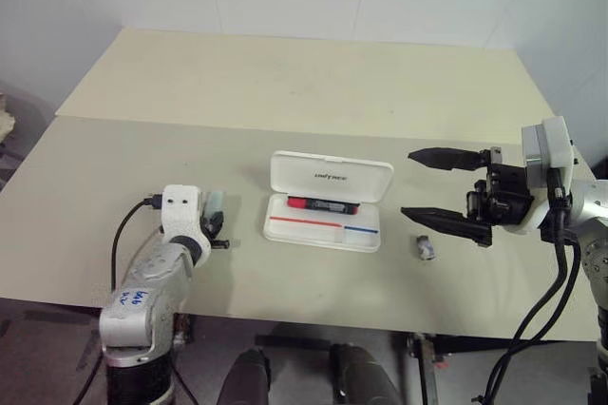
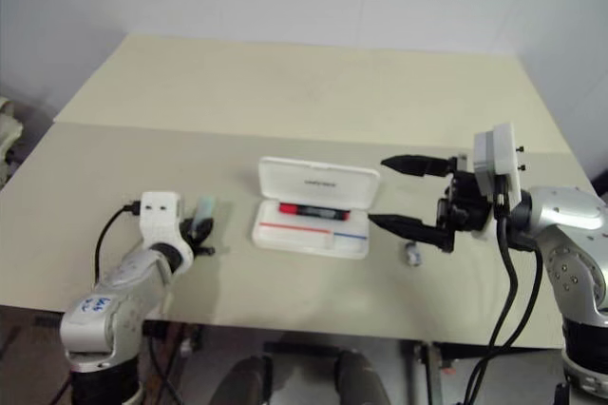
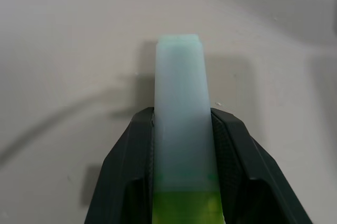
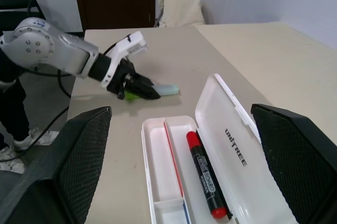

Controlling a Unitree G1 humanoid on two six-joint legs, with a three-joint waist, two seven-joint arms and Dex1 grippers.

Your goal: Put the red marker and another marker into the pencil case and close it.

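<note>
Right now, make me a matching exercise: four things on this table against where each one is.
Things:
1. red marker
2. green marker
3. grey lump
4. pencil case

Places:
A. bare table beside the case, under the right hand
B. open, mid-table
C. between the left hand's fingers
D. inside the open case

Pairs: 1-D, 2-C, 3-A, 4-B

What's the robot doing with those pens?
It is packing markers into the white pencil case, which lies open on the table. The red marker is already inside. The left gripper is closed around the green marker beside the case. The right gripper hangs open on the other side.
</note>
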